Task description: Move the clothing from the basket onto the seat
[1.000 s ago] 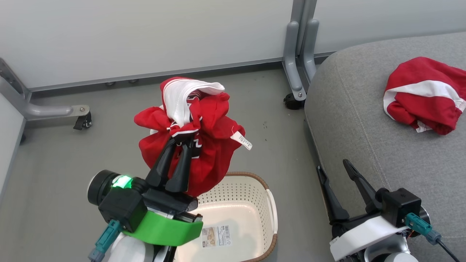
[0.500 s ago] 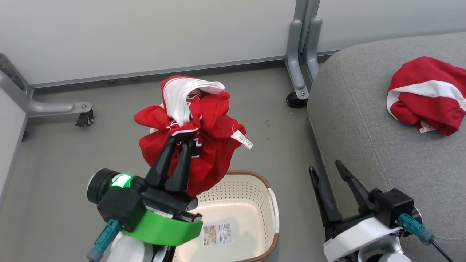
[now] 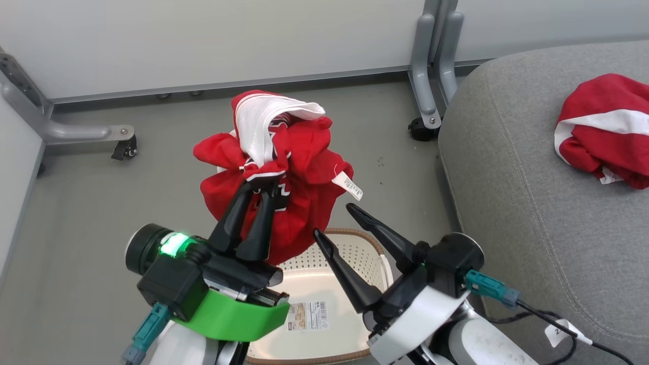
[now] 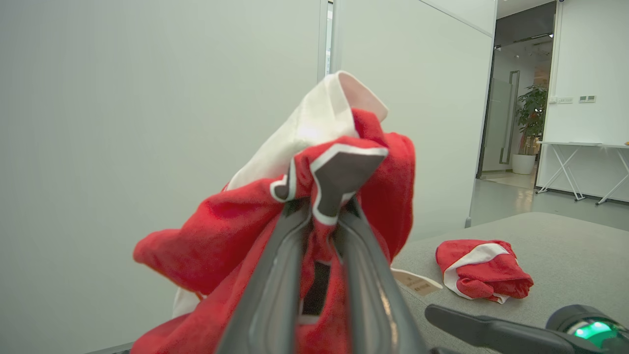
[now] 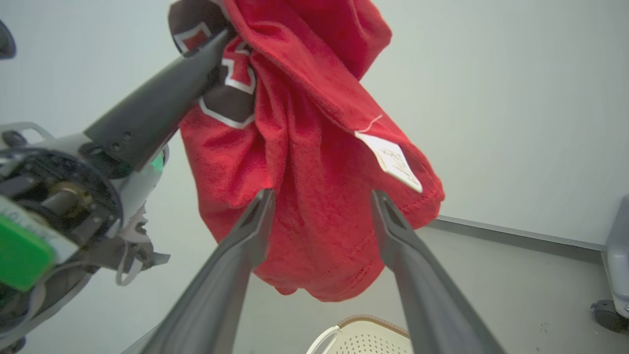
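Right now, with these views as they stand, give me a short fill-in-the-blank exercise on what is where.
1. The left hand is shut on a ____ garment held above the basket.
2. The right hand is ____, fingers pointing toward that garment.
3. The other garment lies on the ____ seat.
Missing words: red; open; grey.

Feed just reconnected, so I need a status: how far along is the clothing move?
Done: one red garment lies on the grey seat. In hand: the left end effector is shut on the second garment, held above the basket; the right end effector is open beside it. Left: carry that garment to the seat and release.
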Robot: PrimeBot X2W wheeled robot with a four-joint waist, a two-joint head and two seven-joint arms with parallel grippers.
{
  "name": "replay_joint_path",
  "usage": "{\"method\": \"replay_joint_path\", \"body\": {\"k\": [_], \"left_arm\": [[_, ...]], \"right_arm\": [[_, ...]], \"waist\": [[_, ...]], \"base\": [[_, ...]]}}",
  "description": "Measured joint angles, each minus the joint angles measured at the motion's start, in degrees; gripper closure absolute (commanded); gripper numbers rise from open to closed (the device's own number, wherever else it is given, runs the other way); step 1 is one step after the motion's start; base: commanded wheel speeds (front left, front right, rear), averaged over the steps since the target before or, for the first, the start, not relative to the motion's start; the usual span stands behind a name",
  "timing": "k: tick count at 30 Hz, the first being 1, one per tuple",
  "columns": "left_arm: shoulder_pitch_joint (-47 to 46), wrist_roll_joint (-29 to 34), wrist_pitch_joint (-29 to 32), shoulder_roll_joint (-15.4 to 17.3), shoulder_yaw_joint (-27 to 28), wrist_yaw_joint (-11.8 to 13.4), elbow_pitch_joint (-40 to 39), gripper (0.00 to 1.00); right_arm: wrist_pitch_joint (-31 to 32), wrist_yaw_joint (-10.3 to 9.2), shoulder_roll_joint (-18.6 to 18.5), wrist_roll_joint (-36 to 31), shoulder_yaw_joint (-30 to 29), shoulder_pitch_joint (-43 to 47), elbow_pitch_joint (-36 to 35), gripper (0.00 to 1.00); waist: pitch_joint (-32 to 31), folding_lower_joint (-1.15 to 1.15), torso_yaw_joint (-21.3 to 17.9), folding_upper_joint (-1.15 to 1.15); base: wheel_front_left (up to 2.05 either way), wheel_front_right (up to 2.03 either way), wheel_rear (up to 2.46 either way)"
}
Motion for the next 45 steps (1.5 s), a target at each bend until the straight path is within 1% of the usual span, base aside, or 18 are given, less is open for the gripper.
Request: {"method": "replay_joint_path", "body": {"k": [4, 10, 18, 19, 21, 31, 45], "left_arm": [[-0.51, 0.02, 0.0, -0.1, -0.58, -0.04, -0.05, 1.0], [-0.73, 0.15, 0.0, -0.3, -1.57, -0.07, -0.08, 1.0], [-0.85, -0.01, 0.0, -0.43, -2.35, -0.23, -0.05, 1.0], [-0.9, -0.02, 0.0, -0.45, -2.45, -0.23, -0.05, 1.0], [-0.99, -0.15, 0.0, -0.48, -2.58, -0.24, -0.01, 1.0], [-1.0, -0.43, 0.0, -0.62, -2.44, -0.25, 0.21, 1.0], [-0.99, -0.54, 0.0, -0.7, -2.52, -0.31, 0.65, 1.0]], "right_arm": [[-1.0, 0.0, -0.34, 2.21, 3.18, -4.96, 2.22, 0.0], [-1.4, 0.0, -0.51, 5.26, 7.81, -11.74, 7.35, 0.0], [-1.98, -0.01, -0.07, 8.26, 12.29, -18.85, 13.27, 0.0], [-2.15, -0.01, 0.03, 8.64, 12.72, -19.7, 13.86, 0.18], [-2.69, -0.01, 0.26, 9.55, 13.44, -20.97, 14.93, 1.0], [-4.93, -0.01, 0.35, 12.15, 15.88, -23.52, 17.49, 1.0], [-6.37, -0.01, -0.26, 13.23, 16.55, -24.55, 18.85, 1.0]], "waist": [[0.48, 0.0, 0.73, 0.0], [0.92, 0.0, 1.71, 0.0], [1.01, 0.0, 2.08, 0.0], [1.03, 0.0, 2.09, 0.0], [0.97, 0.0, 2.11, 0.0], [0.85, 0.0, 2.0, 0.0], [0.71, 0.0, 2.12, 0.0]], "base": [[0.0, 0.0, 0.0], [0.0, 0.0, 0.0], [0.0, 0.0, 0.0], [0.0, 0.0, 0.0], [0.0, 0.0, 0.0], [0.0, 0.0, 0.0], [0.0, 0.0, 0.0]]}}
